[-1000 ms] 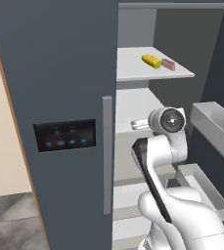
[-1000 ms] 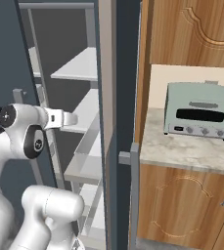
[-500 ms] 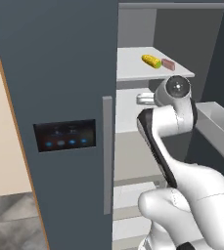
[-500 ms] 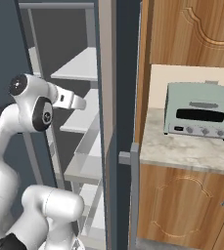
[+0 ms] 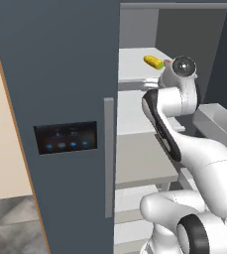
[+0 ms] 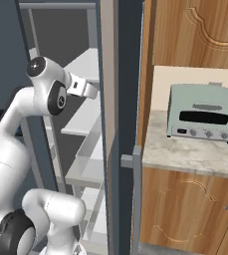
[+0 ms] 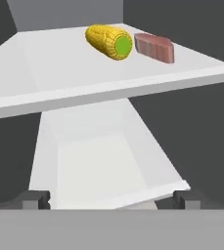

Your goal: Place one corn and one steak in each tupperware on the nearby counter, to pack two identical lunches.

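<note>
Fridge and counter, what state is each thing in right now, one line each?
Fridge door: swung open.
Corn: lying on its side on the upper shelf, untouched.
Steak: lying flat beside the corn, untouched.
Pincer: open, holding nothing, at about shelf level.
Toaster oven: door closed, on the counter.

Our white jointed arm (image 5: 184,149) rises from its rounded base and bends at a dark-edged elbow, carrying the wrist up high and forward. Our two-finger dark-tipped gripper (image 7: 111,197) points roughly level ahead, its jaws spread as wide as they go with nothing between them. Seen from the right base camera, the hand (image 6: 83,87) reaches out sideways from the wrist joint.
</note>
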Controlling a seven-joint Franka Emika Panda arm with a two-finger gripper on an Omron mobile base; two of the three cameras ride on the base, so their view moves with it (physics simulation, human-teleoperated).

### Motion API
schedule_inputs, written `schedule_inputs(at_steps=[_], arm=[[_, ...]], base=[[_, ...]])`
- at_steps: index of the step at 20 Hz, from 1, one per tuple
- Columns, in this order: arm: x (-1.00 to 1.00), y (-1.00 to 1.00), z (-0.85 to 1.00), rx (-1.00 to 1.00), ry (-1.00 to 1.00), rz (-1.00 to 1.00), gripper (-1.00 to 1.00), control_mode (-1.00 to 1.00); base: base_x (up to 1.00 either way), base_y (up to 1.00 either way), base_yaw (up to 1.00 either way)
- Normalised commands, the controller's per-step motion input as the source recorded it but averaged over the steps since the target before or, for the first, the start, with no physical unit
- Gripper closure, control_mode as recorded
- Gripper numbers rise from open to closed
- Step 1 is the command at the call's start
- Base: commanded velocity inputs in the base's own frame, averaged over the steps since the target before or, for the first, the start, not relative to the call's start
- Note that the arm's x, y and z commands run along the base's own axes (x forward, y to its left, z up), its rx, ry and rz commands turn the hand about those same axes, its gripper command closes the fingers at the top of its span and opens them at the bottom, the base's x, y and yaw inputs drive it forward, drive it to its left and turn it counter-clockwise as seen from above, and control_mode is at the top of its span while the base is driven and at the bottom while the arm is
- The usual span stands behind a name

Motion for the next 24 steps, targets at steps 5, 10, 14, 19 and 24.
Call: schedule_inputs(at_steps=[5, 10, 14, 19, 24], arm=[[0.28, 0.0, 0.03, 0.0, -0.17, -0.03, -1.0, -1.0], [0.16, -0.06, 0.24, 0.0, -0.07, -0.06, -1.0, -1.0], [0.09, -0.01, 0.67, 0.02, -0.01, -0.02, -1.0, -1.0], [0.21, -0.07, 0.22, 0.03, 0.03, -0.01, -1.0, -1.0], [0.25, -0.23, 0.0, 0.0, 0.02, 0.0, -1.0, -1.0]], base=[[0.0, 0.0, 0.0], [0.0, 0.0, 0.0], [0.0, 0.0, 0.0], [0.0, 0.0, 0.0], [0.0, 0.0, 0.0]])
